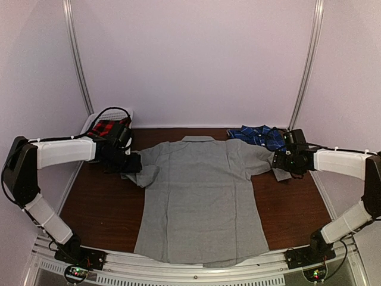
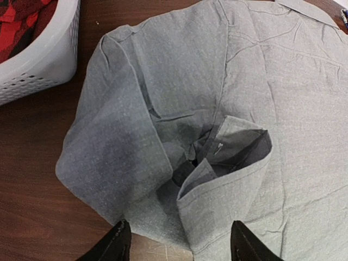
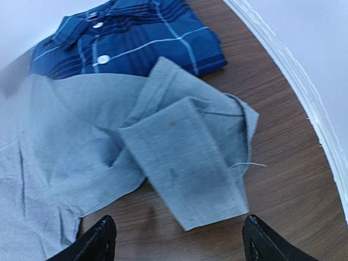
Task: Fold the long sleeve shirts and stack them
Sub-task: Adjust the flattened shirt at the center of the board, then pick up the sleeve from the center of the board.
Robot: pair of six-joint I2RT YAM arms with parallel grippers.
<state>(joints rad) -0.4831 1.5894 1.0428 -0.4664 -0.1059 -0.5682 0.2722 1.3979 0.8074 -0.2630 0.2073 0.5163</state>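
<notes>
Grey shirt (image 1: pixel 199 196) flat at centre, sleeves (image 2: pixel 217 163) still out to the sides; my left gripper (image 2: pixel 179 239), right gripper (image 3: pixel 179 228) gape empty above; plaid shirt (image 3: pixel 136 41) folded far right; body folds, stacking remain, I reckon.

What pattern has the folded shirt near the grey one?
Folded shirt: dark blue plaid, thin white lines; right wrist view.

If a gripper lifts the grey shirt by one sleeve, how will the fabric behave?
Probably floppy: the sleeve of the grey shirt lies folded in soft creases, so it may drape and unfold. It seems thin and light, as the cuff curls loosely. Pushed, it may bunch rather than slide.
</notes>
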